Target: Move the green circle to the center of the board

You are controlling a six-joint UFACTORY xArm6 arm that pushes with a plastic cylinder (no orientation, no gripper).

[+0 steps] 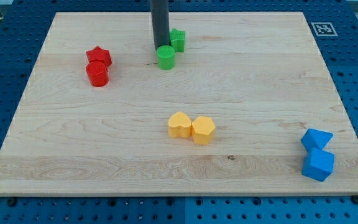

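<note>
The green circle (166, 58) sits near the top middle of the wooden board (104, 137). A second green block (178, 40), with angular sides, stands just up and to the right of it. My tip (160, 48) comes straight down from the view's top and ends right behind the green circle, at its upper left edge, apparently touching it. The rod hides part of the angular green block's left side.
A red star (98, 56) and a red cylinder (97, 74) touch at the upper left. A yellow heart (179, 125) and a yellow hexagon (203, 130) touch below centre. Two blue blocks (317, 152) sit at the lower right. A marker tag (322, 28) is at the top right corner.
</note>
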